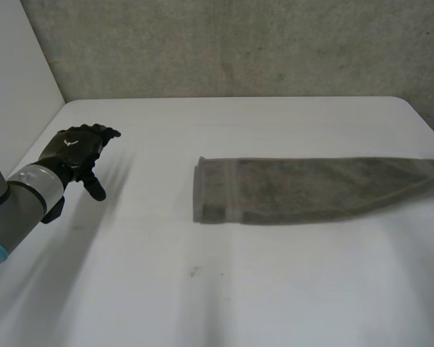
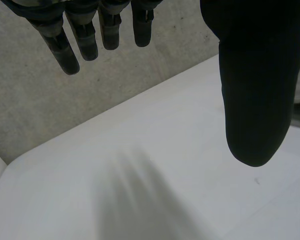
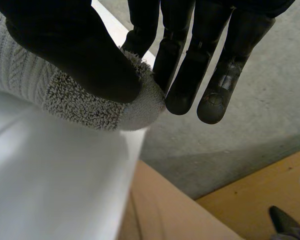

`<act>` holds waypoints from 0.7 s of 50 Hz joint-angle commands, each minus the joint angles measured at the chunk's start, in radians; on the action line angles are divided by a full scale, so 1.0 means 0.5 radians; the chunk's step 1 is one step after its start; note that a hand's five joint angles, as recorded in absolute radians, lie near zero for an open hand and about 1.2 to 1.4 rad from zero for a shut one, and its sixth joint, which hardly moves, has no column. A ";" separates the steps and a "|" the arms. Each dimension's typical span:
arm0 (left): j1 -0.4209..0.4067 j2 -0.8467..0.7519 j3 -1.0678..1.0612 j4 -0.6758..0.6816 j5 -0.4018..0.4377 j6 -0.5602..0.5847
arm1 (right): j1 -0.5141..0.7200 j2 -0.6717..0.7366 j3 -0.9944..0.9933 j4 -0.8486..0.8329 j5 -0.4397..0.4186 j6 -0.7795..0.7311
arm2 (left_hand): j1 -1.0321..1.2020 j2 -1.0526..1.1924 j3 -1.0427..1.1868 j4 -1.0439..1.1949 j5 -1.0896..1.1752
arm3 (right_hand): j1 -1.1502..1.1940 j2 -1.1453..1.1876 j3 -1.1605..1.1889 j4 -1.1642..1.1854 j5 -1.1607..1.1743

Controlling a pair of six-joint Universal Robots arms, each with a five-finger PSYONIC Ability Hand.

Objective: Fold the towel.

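Towel (image 1: 311, 189), a long folded strip, runs from mid counter (image 1: 202, 289) to its right edge, where right hand (image 3: 75, 45) pinches its end betw. thumb & fingers; left hand (image 1: 76, 150) hovers spread near left edge, bare counter around it, concrete wall (image 1: 239, 43) behind.

Pretty dim, flat light all round, so the white table (image 1: 275, 303) reads as grey in the head view. The towel (image 1: 311, 191) drops just a thin, soft shadow along its near edge. In the right wrist view the tabletop has a pale sheen right under the towel. Up close the left hand (image 2: 255, 90) and right hand (image 3: 75, 50) are mostly plain dark shapes, with faint glints on the right hand's fingers (image 3: 212, 105).
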 commanded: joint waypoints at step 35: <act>0.024 0.068 -0.117 0.102 0.000 -0.003 | 1.946 0.217 -0.354 0.110 0.002 0.443 | 0.002 0.019 0.011 0.013 -0.055 | -2.427 -2.067 -2.080 -2.084 -2.063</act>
